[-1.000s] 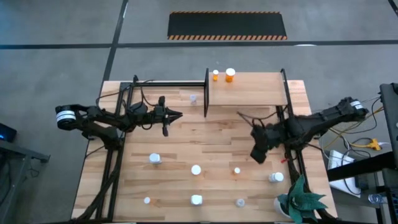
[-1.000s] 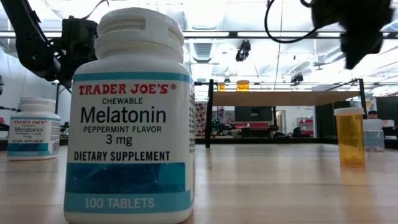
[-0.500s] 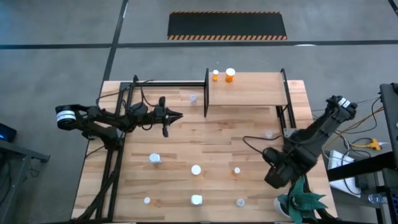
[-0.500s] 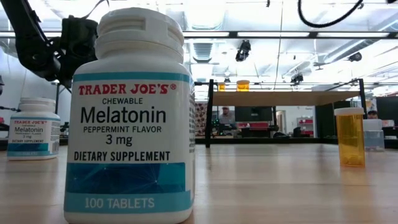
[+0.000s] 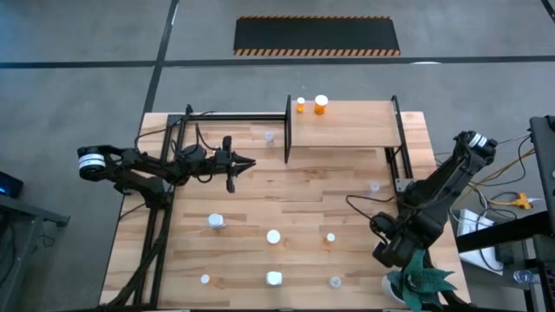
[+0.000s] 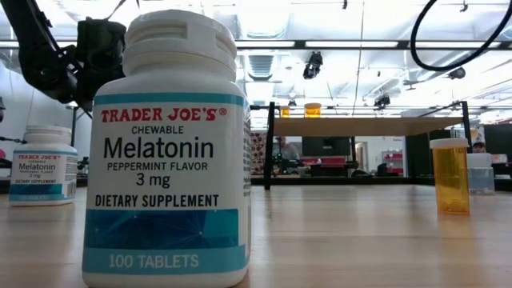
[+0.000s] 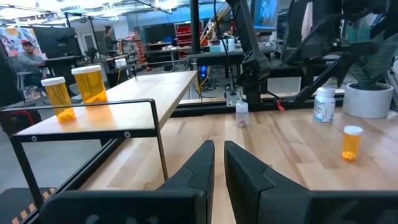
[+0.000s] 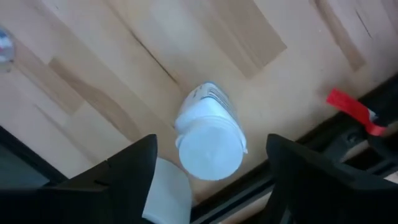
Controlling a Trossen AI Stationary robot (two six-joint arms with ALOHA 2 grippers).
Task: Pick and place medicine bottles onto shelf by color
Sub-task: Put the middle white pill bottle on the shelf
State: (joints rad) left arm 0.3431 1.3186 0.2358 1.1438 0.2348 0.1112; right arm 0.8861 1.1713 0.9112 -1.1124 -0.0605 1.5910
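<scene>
The shelf (image 5: 342,124) stands at the table's far side with two orange medicine bottles (image 5: 321,105) upright on its far edge. More bottles stand scattered on the table, among them white ones (image 5: 215,222) and a small orange one (image 5: 330,237). My right gripper (image 5: 388,251) hangs open near the table's near right corner. In the right wrist view it (image 8: 211,140) points down over a white-capped white bottle (image 8: 208,146) that stands on the table. One finger is on either side of that bottle, and both stay clear of it. My left gripper (image 5: 247,160) waits shut above the table's left half.
A potted plant (image 5: 421,282) sits at the near right corner, close to my right gripper. Black frame posts (image 5: 397,156) run along the table's right side. A large melatonin bottle (image 6: 168,152) stands just in front of the low camera, and an orange bottle (image 6: 450,176) stands farther right.
My right gripper has moved from the table's middle right toward the near right corner, and it now hangs over the white bottle there. It has left the low view. The bottles have stayed where they were.
</scene>
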